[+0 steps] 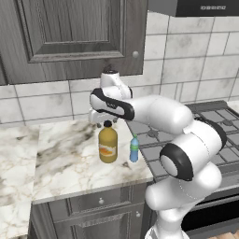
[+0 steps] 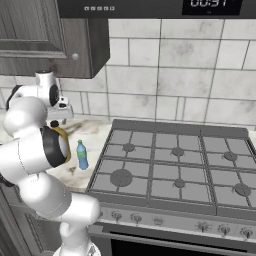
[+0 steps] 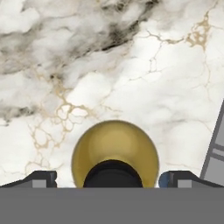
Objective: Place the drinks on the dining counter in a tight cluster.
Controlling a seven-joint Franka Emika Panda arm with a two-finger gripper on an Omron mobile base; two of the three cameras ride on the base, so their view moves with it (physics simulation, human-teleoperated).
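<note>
An amber bottle with a black cap (image 1: 108,145) stands upright on a marble worktop (image 1: 60,161) beside the stove. A small slim light-blue bottle (image 1: 134,149) stands just to its right, at the worktop's edge. My gripper (image 1: 106,120) hangs open right above the amber bottle's cap, pointing down. In the hand view the amber bottle (image 3: 114,151) sits centred between the two fingertips (image 3: 41,178), seen from the top, with nothing gripped. From the right base view my arm hides most of the amber bottle (image 2: 65,142), while the light-blue bottle (image 2: 81,155) shows plainly. The dining counter is out of view.
A gas stove (image 2: 170,165) with grey grates adjoins the worktop on the right. Dark grey wall cabinets (image 1: 70,32) hang over the worktop, and a tiled wall (image 1: 196,56) backs it. Drawers (image 1: 93,210) lie under the front edge.
</note>
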